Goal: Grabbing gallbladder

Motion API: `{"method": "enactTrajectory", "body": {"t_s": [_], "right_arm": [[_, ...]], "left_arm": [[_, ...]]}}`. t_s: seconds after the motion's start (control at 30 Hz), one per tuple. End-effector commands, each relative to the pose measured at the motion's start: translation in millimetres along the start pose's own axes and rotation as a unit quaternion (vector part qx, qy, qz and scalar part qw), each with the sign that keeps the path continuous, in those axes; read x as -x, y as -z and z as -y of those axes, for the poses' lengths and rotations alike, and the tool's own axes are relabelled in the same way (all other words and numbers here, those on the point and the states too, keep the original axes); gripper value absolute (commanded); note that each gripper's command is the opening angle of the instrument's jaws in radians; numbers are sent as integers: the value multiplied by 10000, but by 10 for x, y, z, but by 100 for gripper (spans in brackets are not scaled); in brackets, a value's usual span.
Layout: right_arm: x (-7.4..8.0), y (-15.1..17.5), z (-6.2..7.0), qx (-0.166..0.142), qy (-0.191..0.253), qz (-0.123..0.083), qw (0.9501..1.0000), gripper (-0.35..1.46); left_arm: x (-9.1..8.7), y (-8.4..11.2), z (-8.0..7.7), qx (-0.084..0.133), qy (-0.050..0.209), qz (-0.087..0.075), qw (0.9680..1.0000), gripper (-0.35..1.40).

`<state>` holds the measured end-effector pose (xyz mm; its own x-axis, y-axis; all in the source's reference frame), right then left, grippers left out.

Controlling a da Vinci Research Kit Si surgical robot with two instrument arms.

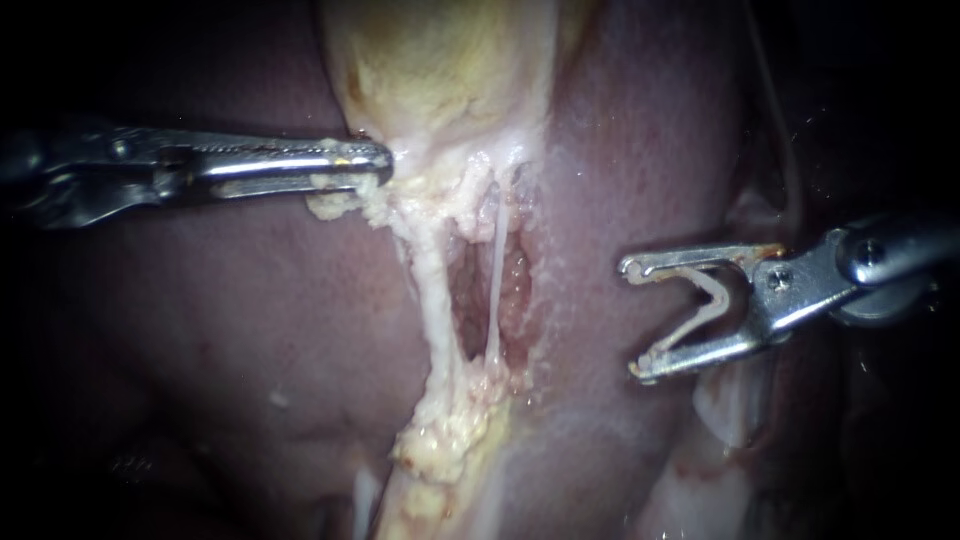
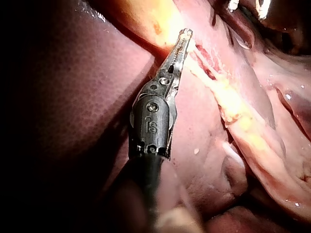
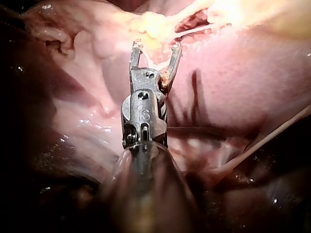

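Observation:
The pale yellow gallbladder (image 1: 440,60) lies at the top centre on the liver (image 1: 200,320). My left instrument (image 1: 380,162) comes in level from the left, its jaws shut on the whitish tissue at the gallbladder's lower edge. In the left wrist view the jaws (image 2: 185,35) lie together against that edge of the gallbladder (image 2: 150,19). My right instrument (image 1: 632,320) hangs over the liver to the right, jaws open toward the dissected area and apart from the tissue. The right wrist view shows its open jaws (image 3: 156,48) just short of the yellow fat.
Below the gallbladder a thick fatty strand (image 1: 430,290) and a thin white strand (image 1: 495,270) run down across a raw red window. A lump of yellow fat (image 1: 445,435) sits at their lower end. A thin whitish plastic V lies inside the right jaws.

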<state>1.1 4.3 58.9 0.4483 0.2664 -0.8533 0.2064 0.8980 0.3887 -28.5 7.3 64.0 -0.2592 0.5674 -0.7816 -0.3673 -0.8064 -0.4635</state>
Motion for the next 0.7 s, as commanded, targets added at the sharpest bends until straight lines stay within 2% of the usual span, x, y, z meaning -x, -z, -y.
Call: {"method": "enactTrajectory", "body": {"t_s": [0.03, 0.07, 0.17, 0.23, 0.33, 0.5, 0.7], "right_arm": [[0, 0, 0, 15, -2, 1, 10000, 49], [0, 1, 0, 14, -1, 1, 10000, 49], [0, 1, 0, 13, -2, 0, 10000, 49], [-1, 2, 0, 13, -3, 0, 10000, 49], [-1, 2, 0, 14, -4, 0, 10000, 49], [-1, 2, 0, 14, -4, 0, 10000, 49], [-1, 2, 0, 14, -4, 0, 10000, 49]], "left_arm": [[1, 2, 0, 0, -9, -2, 10000, -35], [2, 4, 0, 4, -11, -2, 10000, -33], [3, 12, -1, 26, -17, -1, 10000, 12], [4, 19, -3, -15, -110, 11, 9999, 29], [4, 25, -3, -87, -258, 30, 9996, 44], [6, 29, 4, -131, -288, 43, 9995, 59], [15, 20, 18, -175, -304, 46, 9994, 57]]}}
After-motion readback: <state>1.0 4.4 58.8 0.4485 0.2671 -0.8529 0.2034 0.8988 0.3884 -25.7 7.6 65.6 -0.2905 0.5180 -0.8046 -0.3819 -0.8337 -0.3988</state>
